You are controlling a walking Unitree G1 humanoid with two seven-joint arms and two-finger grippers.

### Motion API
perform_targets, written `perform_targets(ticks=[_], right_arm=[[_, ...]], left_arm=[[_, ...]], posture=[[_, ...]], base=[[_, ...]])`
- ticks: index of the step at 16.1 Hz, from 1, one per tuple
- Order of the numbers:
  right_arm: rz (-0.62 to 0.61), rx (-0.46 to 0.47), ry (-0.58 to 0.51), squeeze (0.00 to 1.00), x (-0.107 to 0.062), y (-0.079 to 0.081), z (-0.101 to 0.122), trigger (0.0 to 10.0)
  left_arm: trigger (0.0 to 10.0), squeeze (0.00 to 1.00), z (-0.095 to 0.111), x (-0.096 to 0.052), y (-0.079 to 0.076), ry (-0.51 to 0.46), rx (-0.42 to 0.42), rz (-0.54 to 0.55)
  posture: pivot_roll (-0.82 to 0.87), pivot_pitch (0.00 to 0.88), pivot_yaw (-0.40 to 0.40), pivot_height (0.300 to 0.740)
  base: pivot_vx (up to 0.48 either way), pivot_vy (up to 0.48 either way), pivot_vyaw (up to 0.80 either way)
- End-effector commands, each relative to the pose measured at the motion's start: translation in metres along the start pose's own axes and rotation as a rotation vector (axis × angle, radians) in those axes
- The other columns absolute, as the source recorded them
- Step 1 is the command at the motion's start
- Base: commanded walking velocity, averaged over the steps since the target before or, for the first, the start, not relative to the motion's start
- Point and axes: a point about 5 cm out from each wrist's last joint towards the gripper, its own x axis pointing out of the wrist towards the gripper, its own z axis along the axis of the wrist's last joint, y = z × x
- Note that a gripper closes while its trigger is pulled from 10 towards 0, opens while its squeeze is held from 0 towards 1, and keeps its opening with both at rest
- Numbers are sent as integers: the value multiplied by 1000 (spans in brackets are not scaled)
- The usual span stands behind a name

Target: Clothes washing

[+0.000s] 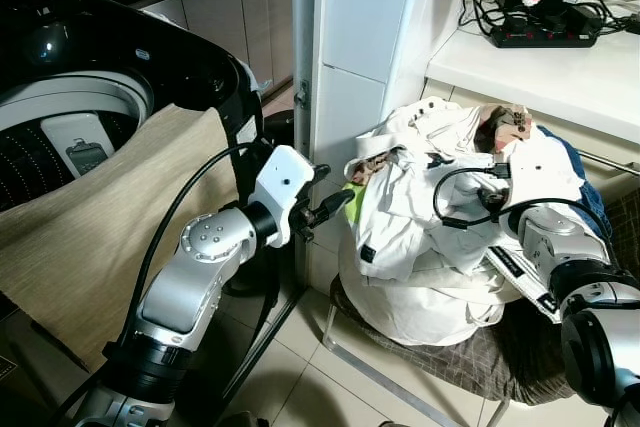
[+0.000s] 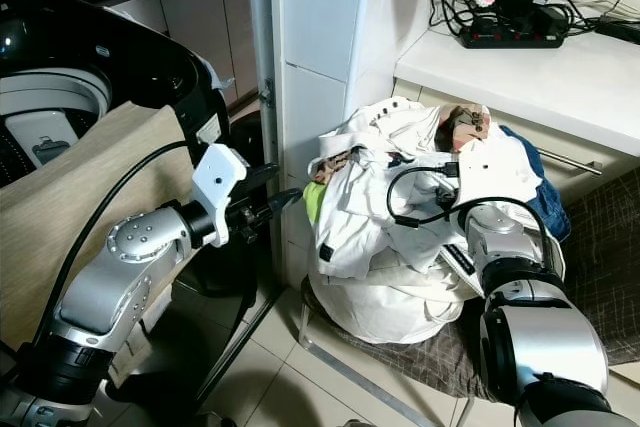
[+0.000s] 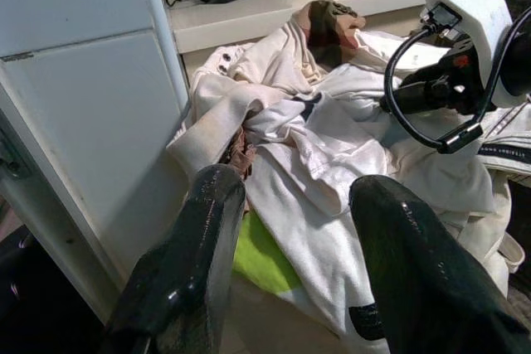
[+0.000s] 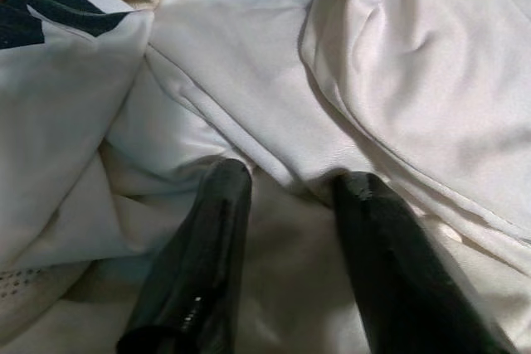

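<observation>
Left eye view: both grippers reach toward a heap of clothes [image 1: 420, 237] piled beside a white pillar [image 1: 350, 57].

Taking the heap as the landmark, the left gripper [image 1: 335, 205] hangs just at its pillar side, fingers [image 3: 195, 254] spread wide and holding nothing, near a green patch [image 3: 261, 259] low in the pile. The right gripper [image 4: 286, 205] is down on the heap's upper part, its fingers [image 4: 207, 246] parted wide with the tips pressed into white cloth; nothing is pinched between them. The heap sits on a dark checked cushion [image 1: 500, 357]. Above the heap a white surface [image 1: 540, 72] carries a black power strip [image 1: 545, 37]. Beyond the pillar from the heap, a washing machine [image 1: 90, 97] stands open with a beige cloth [image 1: 110, 217] draped over its front edge.
</observation>
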Motion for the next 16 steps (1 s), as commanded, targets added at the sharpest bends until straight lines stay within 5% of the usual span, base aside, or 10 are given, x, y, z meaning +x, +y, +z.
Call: perform_targets(ticks=[1,9,12,16], right_arm=[[11,6,-12,0,1,2,3,0],[9,43,-65,0,1,5,9,0],[-8,67,-114,0,-1,-2,12,0],[-17,94,-192,0,-3,-8,24,0]], left_arm=[[10000,0,4,0,0,-16,21,5],[10000,0,9,3,12,-80,15,158],[10000,0,17,-1,29,-159,5,321],[10000,0,17,1,29,-163,-3,321]], posture=[[-75,0,-13,740],[-68,0,-3,740],[-72,0,3,740],[-91,0,20,740]], base=[[0,0,0],[0,0,0],[0,0,0],[0,0,0]])
